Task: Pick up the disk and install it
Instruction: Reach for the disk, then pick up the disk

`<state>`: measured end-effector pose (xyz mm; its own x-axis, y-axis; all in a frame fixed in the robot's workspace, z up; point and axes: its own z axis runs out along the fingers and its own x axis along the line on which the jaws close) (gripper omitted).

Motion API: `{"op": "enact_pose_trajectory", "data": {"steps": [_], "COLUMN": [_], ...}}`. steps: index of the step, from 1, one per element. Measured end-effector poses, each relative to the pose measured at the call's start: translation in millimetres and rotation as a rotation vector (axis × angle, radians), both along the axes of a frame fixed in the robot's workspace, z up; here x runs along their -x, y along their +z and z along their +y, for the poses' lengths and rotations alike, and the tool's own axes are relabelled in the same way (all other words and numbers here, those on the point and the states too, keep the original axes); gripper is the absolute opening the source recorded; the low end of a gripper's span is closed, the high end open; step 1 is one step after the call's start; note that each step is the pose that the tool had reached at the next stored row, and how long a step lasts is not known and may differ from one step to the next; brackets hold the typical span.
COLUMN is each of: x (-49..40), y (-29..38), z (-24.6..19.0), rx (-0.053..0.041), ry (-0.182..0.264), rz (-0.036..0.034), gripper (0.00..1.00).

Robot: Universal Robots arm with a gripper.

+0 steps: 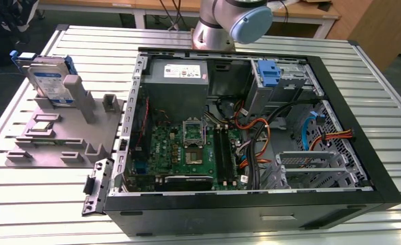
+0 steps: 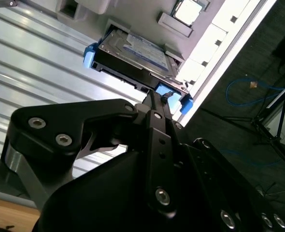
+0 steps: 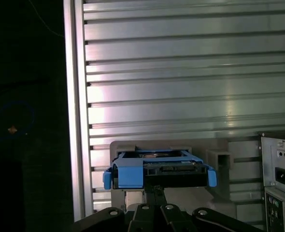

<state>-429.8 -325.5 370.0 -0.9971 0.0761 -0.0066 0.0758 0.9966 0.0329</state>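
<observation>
1 disk point(image 1: 50, 84), upright, base hidden in stand point(image 1: 50, 149)

I'm seeing the disk point(image 1: 50, 81) showing silver metal under a white-and-blue label (its carrier is showing bright blue), the ribbed tabletop point(image 1: 43, 204) gleaming silver-grey, the motherboard point(image 1: 176, 148) showing green.

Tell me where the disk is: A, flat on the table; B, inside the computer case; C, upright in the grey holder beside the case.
C: the disk stands on edge in the grey holder, outside the open computer case, at the exterior view's left.
</observation>
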Motion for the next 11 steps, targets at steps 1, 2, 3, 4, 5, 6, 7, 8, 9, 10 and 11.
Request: {"op": "enact_pose_trajectory", "data": {"steps": [1, 2, 3, 4, 5, 6, 7, 8, 9, 10, 11], "x": [0.0, 0.0, 0.3, 0.5, 0.5, 0.5, 0.5, 0.5, 0.5, 0.5, 0.5], "y": [0.0, 0.0, 0.0, 0.0, 0.0, 0.0, 0.0, 0.0, 0.0, 0.0, 0.0], "z": [0.0, 0.0, 0.1, 0.0, 0.1, 0.1, 0.1, 0.0, 0.1, 0.1, 0.0], "rx": [-0.0001, 0.0000, 0.0000, 0.0000, 0.0000, 0.0000, 0.0000, 0.0000, 0.0000, 0.0000, 0.0000], "ry": [0.000, 0.000, 0.000, 0.000, 0.000, 0.000, 0.000, 0.000, 0.000, 0.000, 0.000], "rz": [0.0001, 0.0001, 0.0002, 0.0001, 0.0002, 0.0001, 0.0001, 0.0002, 0.0002, 0.0001, 0.0001], "gripper": [0.10, 0.10, 0.10, 0.10, 0.10, 0.10, 0.10, 0.10, 0.10, 0.10, 0.10]}}
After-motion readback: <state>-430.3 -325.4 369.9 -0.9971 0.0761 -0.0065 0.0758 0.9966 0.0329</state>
